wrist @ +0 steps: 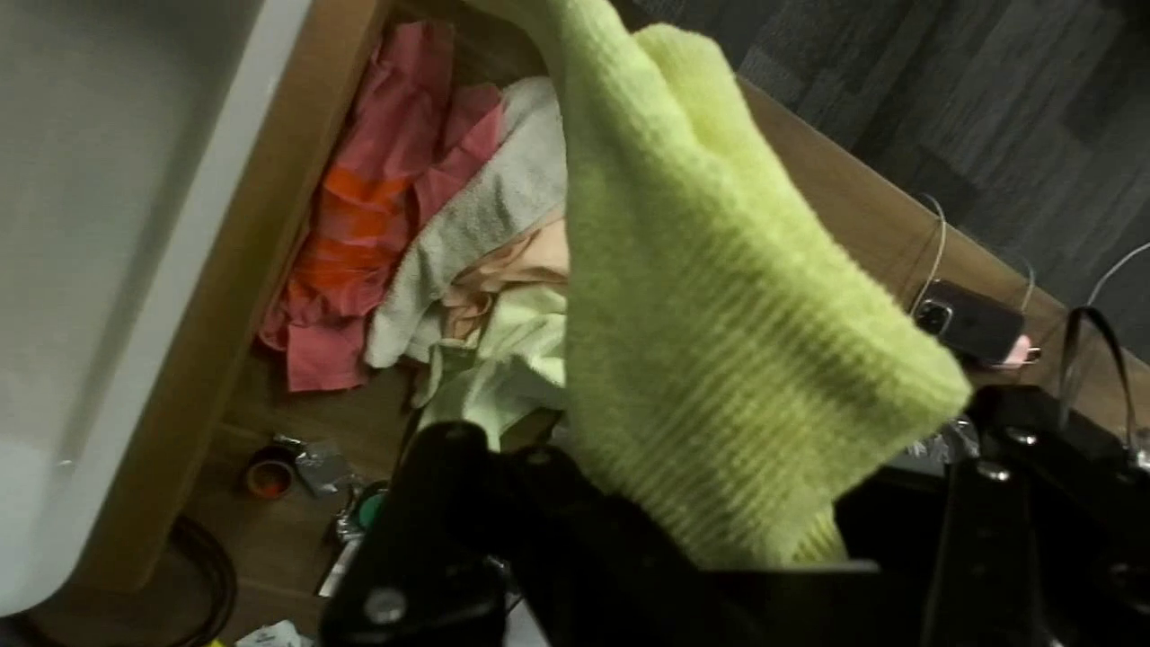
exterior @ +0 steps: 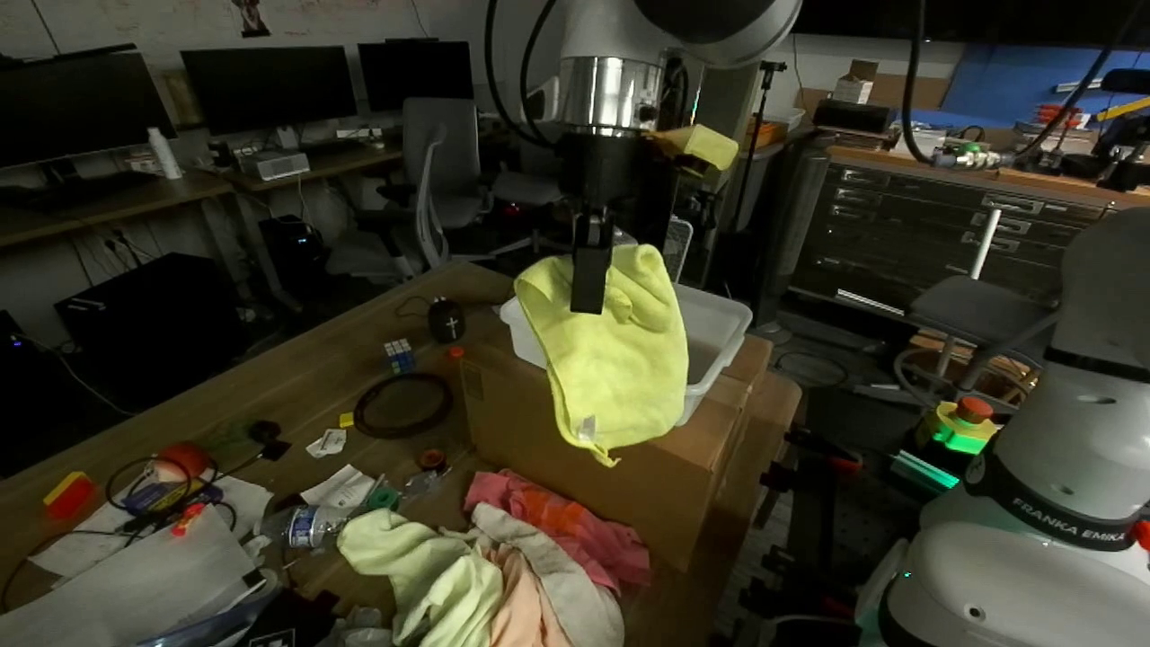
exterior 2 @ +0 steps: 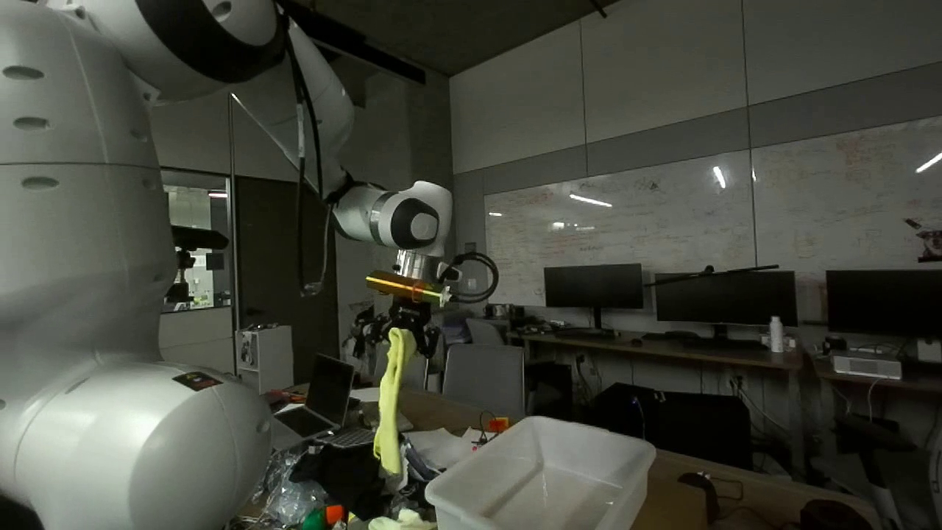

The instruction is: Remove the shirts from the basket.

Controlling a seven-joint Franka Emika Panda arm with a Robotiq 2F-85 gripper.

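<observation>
Cloth (exterior: 624, 377) hangs pinched in my gripper (exterior: 588, 304), in midair beside the white basket (exterior 2: 589, 453). I likely hold it high to keep its loose end from snagging, perhaps bound for the rumpled clothes (exterior: 503, 562) on the table (exterior: 296, 386). It looks soft and limp, lemon yellow, ribbed, with a pale patch (exterior: 587, 427) near its bottom.

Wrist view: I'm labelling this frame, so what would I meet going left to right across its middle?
White basket, cardboard box, pink-and-orange cloth, grey-white cloth, yellow cloth, dark object I can't identify.
</observation>
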